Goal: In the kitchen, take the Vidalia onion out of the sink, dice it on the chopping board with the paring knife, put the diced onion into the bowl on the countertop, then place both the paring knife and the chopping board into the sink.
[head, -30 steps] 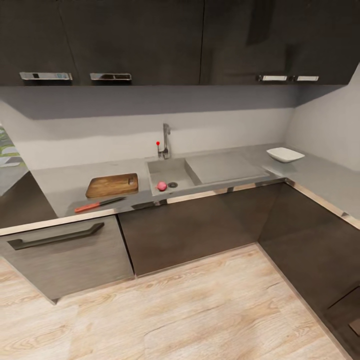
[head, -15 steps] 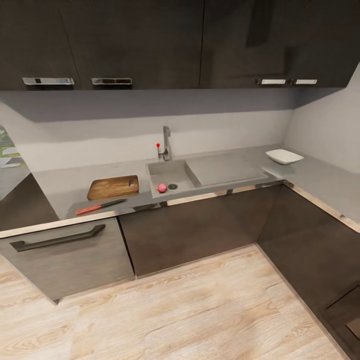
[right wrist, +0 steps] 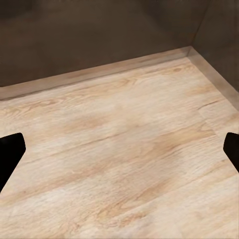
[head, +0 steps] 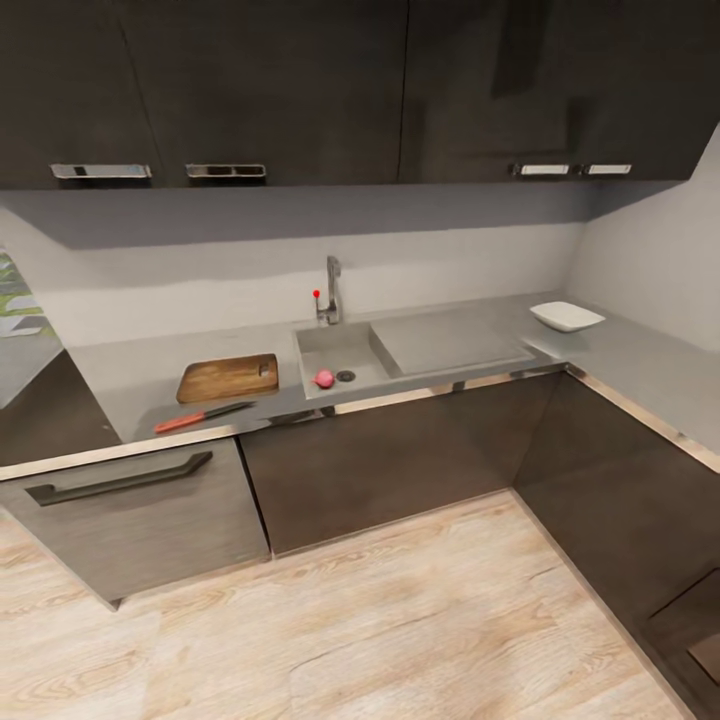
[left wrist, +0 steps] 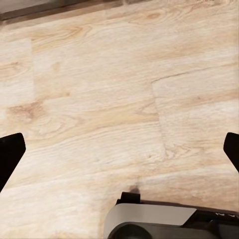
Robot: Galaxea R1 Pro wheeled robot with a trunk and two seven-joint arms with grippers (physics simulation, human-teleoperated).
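Note:
In the head view the steel sink (head: pixel 345 345) is set in the grey countertop (head: pixel 140 375), and the pinkish Vidalia onion (head: pixel 323 378) lies in the basin beside the drain. Left of the sink lies the brown chopping board (head: pixel 229 378). The red-handled paring knife (head: pixel 203 416) rests in front of the board near the counter's edge. The white bowl (head: pixel 567 316) stands at the far right of the countertop. My left gripper (left wrist: pixel 119 149) hangs open over the wooden floor. My right gripper (right wrist: pixel 119 144) is open too, above the floor near the cabinet base.
Dark lower cabinets (head: pixel 390 465) run under the counter and turn along the right wall. Upper cabinets (head: pixel 300 90) hang above. The tap (head: pixel 331 288) with its red lever stands behind the basin. Light wooden floor (head: pixel 400 620) lies between me and the cabinets. Part of my base (left wrist: pixel 164 221) shows in the left wrist view.
The whole head view has shifted slightly, with the counter and cabinets sliding a little down and right in the picture; the camera moved. The things on the counter keep their places.

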